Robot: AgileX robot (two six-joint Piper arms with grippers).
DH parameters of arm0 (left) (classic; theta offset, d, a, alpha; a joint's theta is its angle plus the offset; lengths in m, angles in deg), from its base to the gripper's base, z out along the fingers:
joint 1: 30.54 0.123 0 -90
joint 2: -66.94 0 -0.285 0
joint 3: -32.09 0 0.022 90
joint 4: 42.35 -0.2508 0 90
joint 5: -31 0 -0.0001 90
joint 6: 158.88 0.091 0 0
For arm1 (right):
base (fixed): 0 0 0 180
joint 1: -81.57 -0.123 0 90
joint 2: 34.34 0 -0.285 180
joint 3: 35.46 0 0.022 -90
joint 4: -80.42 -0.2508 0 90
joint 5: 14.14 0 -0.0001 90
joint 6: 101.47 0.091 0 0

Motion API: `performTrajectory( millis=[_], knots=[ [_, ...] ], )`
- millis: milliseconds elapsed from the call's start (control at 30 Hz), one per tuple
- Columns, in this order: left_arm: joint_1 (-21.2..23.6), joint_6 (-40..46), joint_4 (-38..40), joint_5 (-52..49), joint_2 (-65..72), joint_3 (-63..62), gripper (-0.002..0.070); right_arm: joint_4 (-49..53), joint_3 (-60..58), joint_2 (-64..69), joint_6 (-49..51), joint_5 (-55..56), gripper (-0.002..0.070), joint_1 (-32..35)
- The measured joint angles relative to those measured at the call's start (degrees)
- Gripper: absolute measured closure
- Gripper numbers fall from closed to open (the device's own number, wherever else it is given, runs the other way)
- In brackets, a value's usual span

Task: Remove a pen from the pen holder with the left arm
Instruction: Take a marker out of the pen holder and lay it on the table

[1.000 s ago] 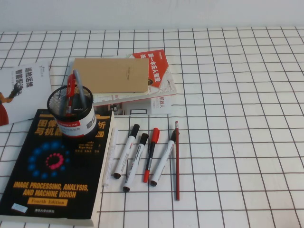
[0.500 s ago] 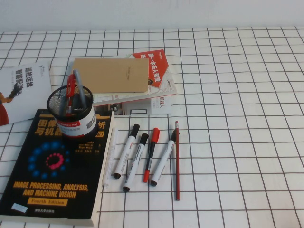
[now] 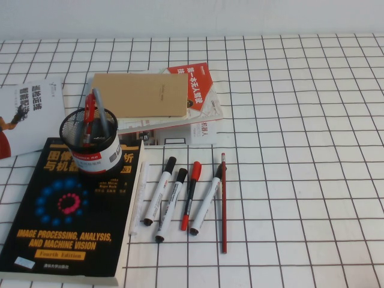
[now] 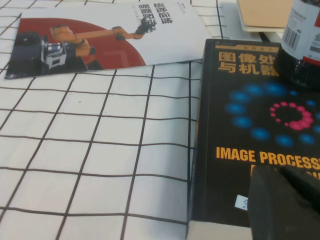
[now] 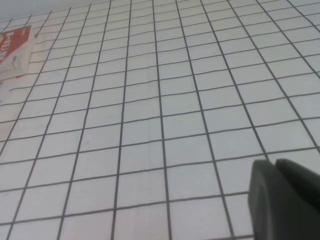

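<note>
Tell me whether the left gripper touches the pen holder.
Apart. Left wrist view: book cover shows between the left gripper and the pen holder. The right gripper hovers over the tablecloth.

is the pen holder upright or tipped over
Upright: the pen holder stands on the black book, a red pen and a grey pen sticking up. Left gripper hovers over that book's corner; right gripper over the gridded cloth.

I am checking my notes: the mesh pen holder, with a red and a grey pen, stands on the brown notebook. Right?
No: the high view shows the pen holder standing on the black book, not the brown notebook. The left gripper hangs over that book's near edge, the right gripper over the checked tablecloth.
</note>
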Motion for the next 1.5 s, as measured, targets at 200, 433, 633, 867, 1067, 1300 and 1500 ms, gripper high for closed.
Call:
performTrajectory(
  millis=[200, 433, 633, 867, 1067, 1300, 1500],
  knots=[
    [0.0, 0.0, -3.8, 0.0, 0.0, 0.0, 0.0678, 0.0, 0.0, 0.0, 0.0, 0.0, 0.0693, 0.0],
    [0.0, 0.0, -5.9, -0.1, 0.0, 0.0, 0.0678, 0.0, 0.0, 0.0, 0.0, 0.0, 0.0692, 0.0],
    [0.0, -1.3, -5.9, 1.7, 0.0, 0.0, 0.0678, 0.0, 0.0, 0.0, 0.0, 0.0, 0.0692, 0.0],
    [0.0, -14.4, 7.6, 21.1, 0.0, 0.0, 0.0678, 0.0, 0.0, 0.0, 0.0, 0.0, 0.0693, 0.0],
    [0.0, -17.6, 10.5, 32.8, 0.0, 0.0, 0.0678, 0.0, 0.0, 0.0, 0.0, 0.0, 0.0692, 0.0],
    [0.0, -22.8, 10.7, 35.3, 0.0, 0.0, 0.0678, 0.0, 0.0, 0.0, 0.0, 0.0, 0.0693, 0.0],
    [0.0, -32.8, 10.4, 39.8, 0.0, 0.0, 0.0678, 0.0, 0.0, 0.0, 0.0, 0.0, 0.0692, 0.0]
  ],
)
